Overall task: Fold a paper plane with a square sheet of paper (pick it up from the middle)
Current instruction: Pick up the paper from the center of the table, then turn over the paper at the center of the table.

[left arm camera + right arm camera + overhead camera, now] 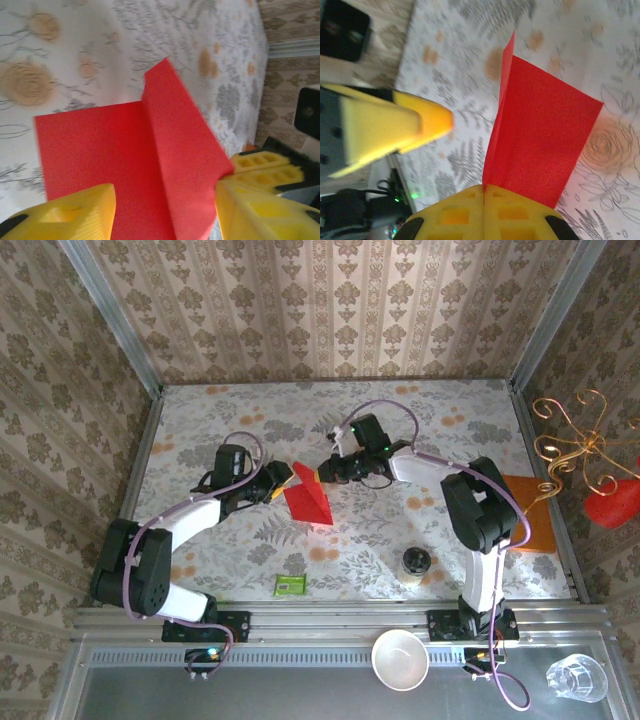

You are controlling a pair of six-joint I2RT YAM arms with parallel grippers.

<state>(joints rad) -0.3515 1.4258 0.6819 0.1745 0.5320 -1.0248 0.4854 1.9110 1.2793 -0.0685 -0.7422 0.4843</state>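
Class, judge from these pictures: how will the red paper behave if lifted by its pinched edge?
Probably floppy: the square sheet of paper is thin, though its raised crease may stiffen it. Likely light, so a push could send it sliding. It may slip or tear, since the right gripper pinches just one edge.

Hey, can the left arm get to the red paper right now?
Probably yes. The left hand is open right at the red paper, with nothing between them; the right hand pinches only its raised flap.

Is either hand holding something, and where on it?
The right hand pinches the red paper at the edge of its raised flap; the left hand is open.
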